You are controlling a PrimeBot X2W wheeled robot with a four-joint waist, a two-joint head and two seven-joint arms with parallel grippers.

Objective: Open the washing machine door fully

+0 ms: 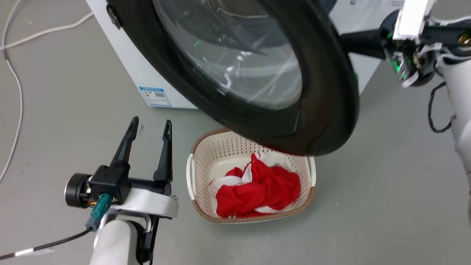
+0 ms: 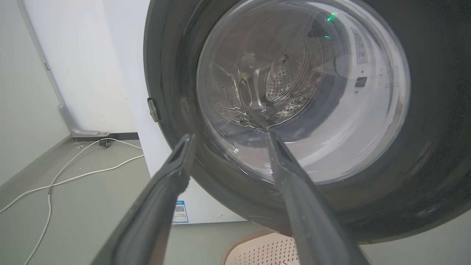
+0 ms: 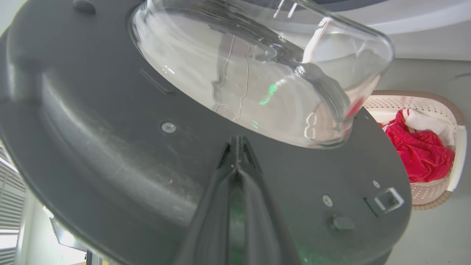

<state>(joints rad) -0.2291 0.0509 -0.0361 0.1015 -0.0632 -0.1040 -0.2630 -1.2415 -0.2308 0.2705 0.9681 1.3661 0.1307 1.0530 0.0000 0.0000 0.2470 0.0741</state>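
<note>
Looking down from my head, I see the large round glossy black washing machine door (image 1: 325, 92) with its bulging clear glass window swung out from the white boxy washing machine (image 1: 125, 62); its lower rim hangs over the far edge of a cream perforated plastic laundry basket (image 1: 191, 173) and hides that part; the door's top is cut off by the frame.

My left gripper (image 1: 151, 122) hangs low at the left with its two dark fingers spread apart and nothing between them; in its wrist view the left gripper (image 2: 231, 136) faces the door's outer side, apart from it, and the steel drum shows only warped through the glass.

My right gripper (image 3: 238, 141) has its fingers pressed together with nothing between them, their tips right at the door's grey inner face just below the glass bowl; I cannot tell whether they touch; from my head they vanish behind the door's rim.

A crumpled red and white cloth (image 1: 265, 187) lies in the basket; a small blue label (image 1: 154, 96) sits low on the machine, its print too small to read.
</note>
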